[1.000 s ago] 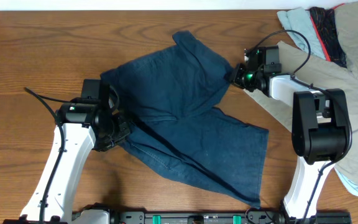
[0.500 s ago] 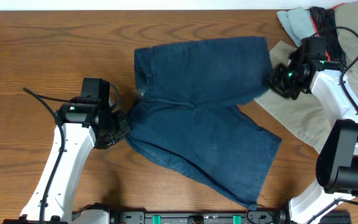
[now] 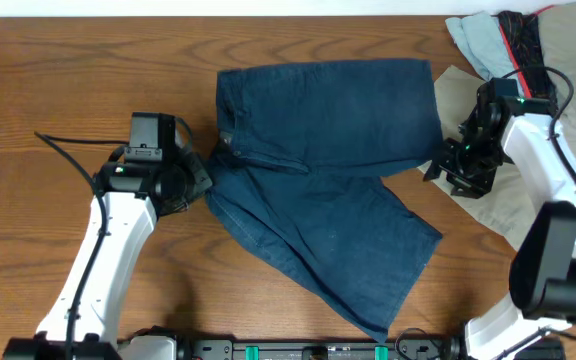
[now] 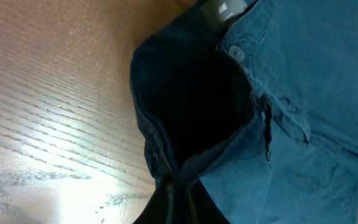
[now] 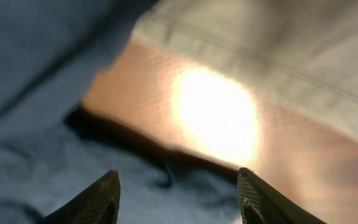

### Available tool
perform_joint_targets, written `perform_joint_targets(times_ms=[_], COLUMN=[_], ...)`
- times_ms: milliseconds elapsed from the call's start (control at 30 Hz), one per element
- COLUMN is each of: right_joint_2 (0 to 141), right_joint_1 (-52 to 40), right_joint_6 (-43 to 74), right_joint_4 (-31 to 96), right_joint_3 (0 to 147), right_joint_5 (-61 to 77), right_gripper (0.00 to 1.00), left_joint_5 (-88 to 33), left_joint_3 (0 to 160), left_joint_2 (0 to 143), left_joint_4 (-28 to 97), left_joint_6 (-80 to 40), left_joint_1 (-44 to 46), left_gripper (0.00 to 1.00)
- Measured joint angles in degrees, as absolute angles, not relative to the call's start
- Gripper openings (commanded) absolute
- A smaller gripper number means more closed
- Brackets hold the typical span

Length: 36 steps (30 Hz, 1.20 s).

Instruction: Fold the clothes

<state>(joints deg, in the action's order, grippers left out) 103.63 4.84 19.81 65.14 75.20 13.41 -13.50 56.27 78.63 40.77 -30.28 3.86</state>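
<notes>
The clothes, dark navy shorts (image 3: 328,150), lie spread on the wooden table, one leg stretched flat toward the right, the other slanting to the front right. My left gripper (image 3: 200,185) is shut on the waistband at the shorts' left edge. The left wrist view shows the open waistband with its button (image 4: 235,53) and the fabric pinched between my left gripper (image 4: 179,208). My right gripper (image 3: 436,170) hovers open at the right end of the upper leg. In the right wrist view its fingertips (image 5: 107,196) stand wide apart over blue cloth (image 5: 42,93), holding nothing.
A khaki-beige garment (image 3: 568,100) covers the table's right side, under and behind the right arm, and shows as pale fabric (image 5: 278,43) in the right wrist view. A light blue cloth (image 3: 473,40) and a dark red-trimmed item (image 3: 523,45) lie at the back right.
The right gripper pulled the upper leg out flat to the right, then opened, let it go and rose. The left gripper kept its hold, shifting slightly back.
</notes>
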Motion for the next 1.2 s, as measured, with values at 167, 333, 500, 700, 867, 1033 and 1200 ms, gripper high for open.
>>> perform_joint_targets(times_ms=[167,333,500,700,867,1033,1200], right_joint_2=[101.0,101.0,101.0,101.0,101.0,101.0,101.0], right_joint_1=[0.1,-4.8,-6.7,-6.7,-6.7,-6.7,-6.6], right_joint_6=[16.7,15.1,14.5,13.8,11.2,10.0,10.1], right_joint_4=[70.3,68.2,63.3,54.5,52.4,52.0,47.4], right_joint_3=[75.0,70.3,64.2,59.5,56.8,55.3,55.4], right_joint_5=[13.3,13.0,9.3,5.3,7.3,8.6,6.7], right_gripper=[0.64,0.63,0.59,0.44,0.07,0.01,0.01], left_joint_5=[-13.5,-13.3,-13.3,-13.3,-13.3,-13.1,-13.1], left_joint_3=[56.3,56.3,56.3,56.3,56.3,56.3,56.3], left_joint_2=[81.9,84.1,84.2,84.3,84.2,84.3,84.3], left_joint_4=[40.9,40.9,40.9,42.4,43.7,44.2,44.0], left_joint_6=[-30.4,-30.5,-30.5,-30.5,-30.7,-30.7,-31.9], left_joint_1=[3.9,3.9,3.9,3.9,3.9,3.9,3.9], left_gripper=[0.06,0.06,0.06,0.06,0.06,0.06,0.06])
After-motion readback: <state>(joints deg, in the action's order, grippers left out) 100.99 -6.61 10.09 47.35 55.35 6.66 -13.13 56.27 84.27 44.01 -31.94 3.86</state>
